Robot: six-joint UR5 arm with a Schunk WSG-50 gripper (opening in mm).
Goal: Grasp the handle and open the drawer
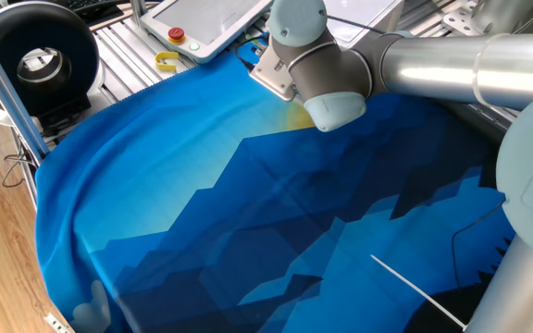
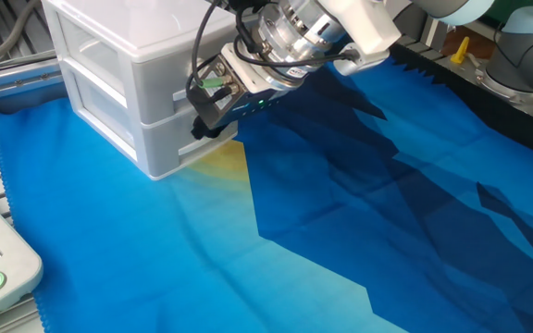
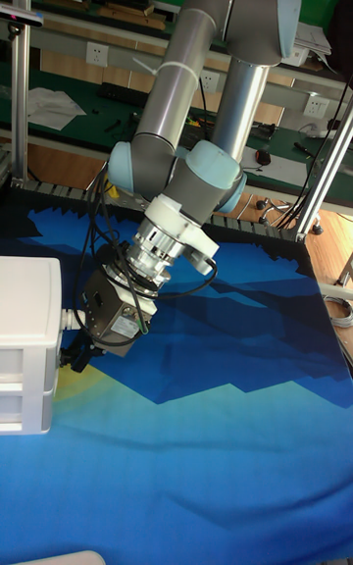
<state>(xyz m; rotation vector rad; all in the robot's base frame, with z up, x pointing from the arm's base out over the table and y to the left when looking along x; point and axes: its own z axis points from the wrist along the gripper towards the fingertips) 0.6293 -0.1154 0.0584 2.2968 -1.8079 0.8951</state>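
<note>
Gripper at the drawer front, grip uncertain

On the blue-clothed surface (image 2: pixel 340 240), the gripper (image 2: pixel 206 116) presses against the drawer (image 2: pixel 155 139); its fingers hide the handle, so I cannot tell whether they grip it. A loose hold could slip off when pulling, or drag the light unit.

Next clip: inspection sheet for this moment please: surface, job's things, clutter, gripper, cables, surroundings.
Surface: blue patterned cloth over the table.
Job's things: white drawer unit at the cloth's edge; handle hidden by the fingers; drawer looks shut.
Clutter: nothing seen on the cloth.
Gripper: gripper at the drawer front; whether it is open or shut cannot be told.
Cables: black cable loops over the wrist.
Surroundings: pendant with red button, black reel.
</note>
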